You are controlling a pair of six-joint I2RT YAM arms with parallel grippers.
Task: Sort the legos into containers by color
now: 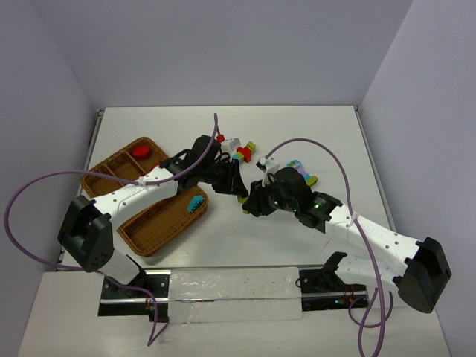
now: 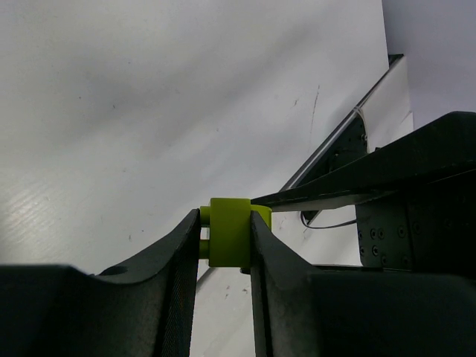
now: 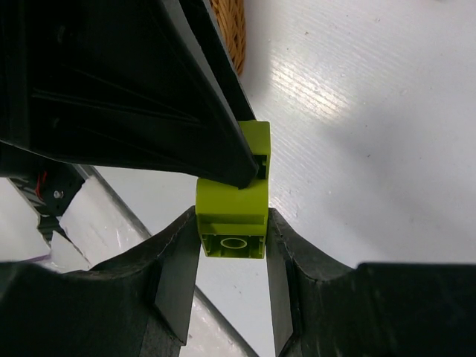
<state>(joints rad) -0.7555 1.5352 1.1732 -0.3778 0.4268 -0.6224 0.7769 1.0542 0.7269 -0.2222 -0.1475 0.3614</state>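
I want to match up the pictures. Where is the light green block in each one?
Top view: the green block is mid-picture, just right of the basket.
Left wrist view: low centre, pinched by the left tool.
Right wrist view: centre, pinched by the right tool, with the left tool's tip on its upper part.
Shared landmark: the white table, behind the block in every view.

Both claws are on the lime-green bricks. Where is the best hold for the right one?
Probably on the near brick, by its two flat side walls, coming from its open underside, as the right claw does now. Those walls are parallel and bare, and the left claw grips the far brick.
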